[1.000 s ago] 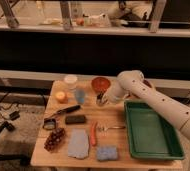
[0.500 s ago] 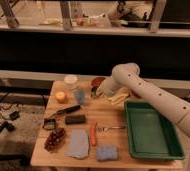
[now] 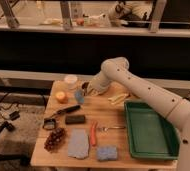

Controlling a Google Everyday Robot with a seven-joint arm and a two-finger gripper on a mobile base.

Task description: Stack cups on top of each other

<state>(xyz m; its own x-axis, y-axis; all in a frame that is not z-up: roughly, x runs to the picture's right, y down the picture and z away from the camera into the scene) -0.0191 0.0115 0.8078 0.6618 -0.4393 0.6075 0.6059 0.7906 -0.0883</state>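
**Ana:** Where is your hand sitting?

**Me:** In the camera view my hand (image 3: 90,90) is well above the far part of the tabletop (image 3: 119,116). The arm reaches in from the side of the green tray (image 3: 150,131). I judge it sits there because the light-blue tumbler (image 3: 79,96) stands just beside it, on the side away from the tray. That is one of the two cups I have to stack.

**Ana:** Is it open? Is it carrying anything?

**Me:** I cannot tell. The wrist covers the working end, so I won't say how wide it is or whether it has hold of a cup.

**Ana:** And the silver cup?

**Me:** I can't pick it out. There is a dark patch right at the hand, but I can't say what it is.

**Ana:** How does the tumbler look?

**Me:** Small, pale blue, and upright on the wood as far as I can judge. A white cup (image 3: 70,80) stands near it, toward the far edge. An orange fruit (image 3: 61,97) lies beyond it, farther from the hand. Upright suits stacking, so I reckon the other cup has to come down straight onto it.
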